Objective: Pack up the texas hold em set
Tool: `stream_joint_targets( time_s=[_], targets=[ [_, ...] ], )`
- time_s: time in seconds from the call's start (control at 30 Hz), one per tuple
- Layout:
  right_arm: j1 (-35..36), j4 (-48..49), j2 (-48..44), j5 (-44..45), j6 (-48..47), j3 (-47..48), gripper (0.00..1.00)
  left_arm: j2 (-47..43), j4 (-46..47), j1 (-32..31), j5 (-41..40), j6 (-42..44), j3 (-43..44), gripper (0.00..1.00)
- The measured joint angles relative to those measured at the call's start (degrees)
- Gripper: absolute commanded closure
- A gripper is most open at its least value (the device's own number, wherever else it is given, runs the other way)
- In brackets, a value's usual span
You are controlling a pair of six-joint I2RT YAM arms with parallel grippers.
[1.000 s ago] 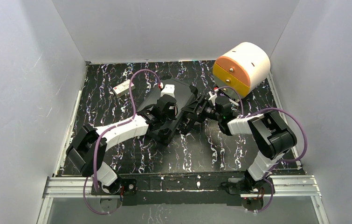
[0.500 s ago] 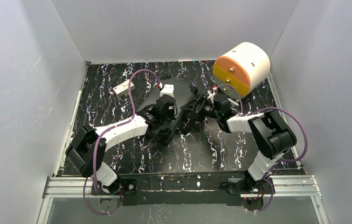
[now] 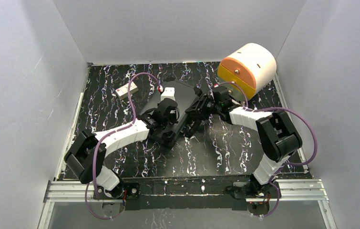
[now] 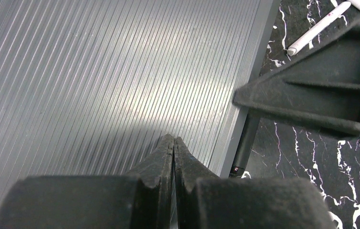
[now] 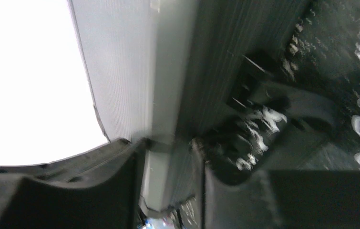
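Caution: risk of slipping off the case point(image 4: 97, 81) edge and skewing it across the table point(image 3: 206, 152). Located mid-table, lid down. Touched on ribbed lid by fully closed left gripper point(image 4: 173, 143). Straddled at edge by half-open right gripper point(image 5: 168, 148); cannot tell whether clamped.

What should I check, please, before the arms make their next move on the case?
1. Lid down on the case: ok; the left wrist view shows the ribbed lid lying closed.
2. Left gripper shut, tips at the lid: ok.
3. Right gripper placed at the case's edge: ok; its fingers straddle the edge.
4. Right gripper's hold on that edge: cannot tell; the right wrist view is blurred.
5. Latches fastened: cannot tell.
6. Whole set packed: cannot tell; a small white box that may belong to the set lies on the table, left of the case.
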Motion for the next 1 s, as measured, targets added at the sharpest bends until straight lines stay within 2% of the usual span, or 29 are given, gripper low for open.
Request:
stream_joint_targets(
  time_s=[0.07, 0.23, 0.3, 0.67, 0.8, 1.0],
  targets=[
    [0.04, -1.03, -0.15, 0.26, -0.55, 1.7, 0.65, -0.2, 0.46, 0.0, -0.02, -0.09, -0.35, 1.0],
    [0.55, -4.98, -0.11, 1.46, -0.42, 3.69, 0.46, -0.39, 0.87, 0.09, 0.02, -0.11, -0.7, 1.0],
    [1.27, -5.55, -0.2, 2.71, -1.01, 4.04, 0.42, -0.44, 0.87, 0.13, 0.17, -0.09, -0.7, 1.0],
    [3.96, -8.79, -6.19, 8.63, -5.09, 4.07, 0.31, -0.5, -0.96, 0.17, 0.37, 0.52, 0.28, 0.97],
    [3.93, -8.98, -9.35, 11.13, -5.49, 2.56, 0.35, -0.48, -3.04, 0.17, 0.48, 1.01, 1.42, 0.94],
    [3.91, -9.64, -10.71, 12.92, -6.56, 0.0, 0.65, 0.13, -7.41, 0.42, 0.48, 2.16, 4.04, 0.84]
  ],
)
